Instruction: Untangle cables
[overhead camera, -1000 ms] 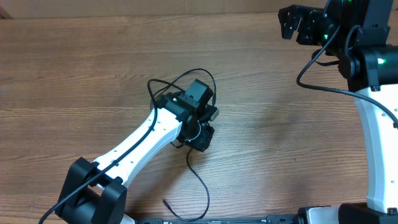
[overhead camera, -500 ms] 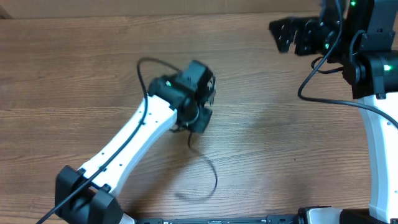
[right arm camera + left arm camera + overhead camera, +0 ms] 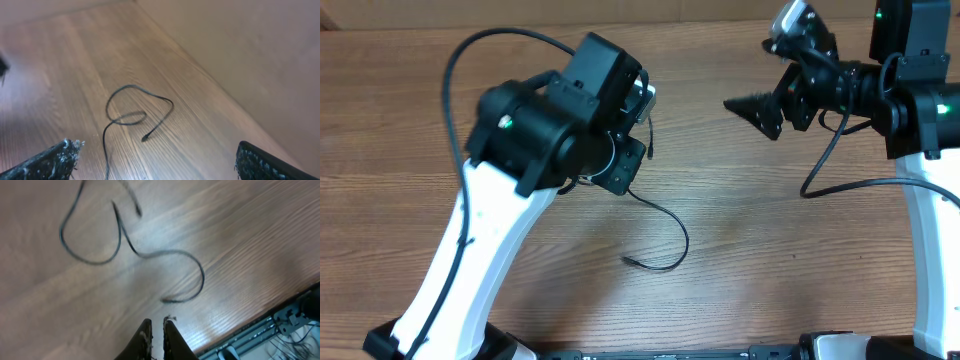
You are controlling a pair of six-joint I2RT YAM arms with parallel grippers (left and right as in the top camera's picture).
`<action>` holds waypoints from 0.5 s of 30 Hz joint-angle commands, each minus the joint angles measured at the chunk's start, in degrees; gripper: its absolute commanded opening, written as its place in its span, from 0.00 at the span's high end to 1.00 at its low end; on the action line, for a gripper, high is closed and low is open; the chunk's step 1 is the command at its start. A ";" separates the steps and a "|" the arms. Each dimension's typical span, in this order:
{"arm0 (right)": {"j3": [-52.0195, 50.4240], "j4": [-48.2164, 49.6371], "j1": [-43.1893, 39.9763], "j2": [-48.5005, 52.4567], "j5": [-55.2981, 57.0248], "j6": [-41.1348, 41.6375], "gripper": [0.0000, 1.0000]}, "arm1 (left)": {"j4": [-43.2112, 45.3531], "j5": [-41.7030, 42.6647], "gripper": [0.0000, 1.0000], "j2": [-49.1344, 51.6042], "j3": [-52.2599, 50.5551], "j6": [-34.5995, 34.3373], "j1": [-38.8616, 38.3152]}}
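The cable (image 3: 672,232) is left slack on the table (image 3: 380,200), at five o'clock from the left gripper (image 3: 156,326), whose fingers are drawn almost together on nothing. The right gripper (image 3: 155,152) is held spread wide at two o'clock, seemingly readied for a grasp.

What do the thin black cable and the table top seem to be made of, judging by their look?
The cable looks like a flexible cord in a black rubber or plastic jacket with a matte finish, since it lies in soft curves without glare. The table looks like smooth wood or wood-pattern laminate with brown grain lines. I cannot tell which.
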 commanded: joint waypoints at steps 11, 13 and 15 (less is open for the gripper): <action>-0.02 -0.92 0.24 0.74 -7.54 -7.32 0.00 | 2.23 -13.09 0.71 -0.15 -0.57 -10.38 1.09; -0.02 -1.07 0.24 0.74 -8.17 -7.30 0.00 | 4.72 -13.16 0.64 0.76 -3.72 -12.41 2.21; -0.02 -1.01 0.24 0.74 -9.22 -7.15 0.00 | 7.76 -12.85 0.56 1.90 -7.15 -14.80 3.21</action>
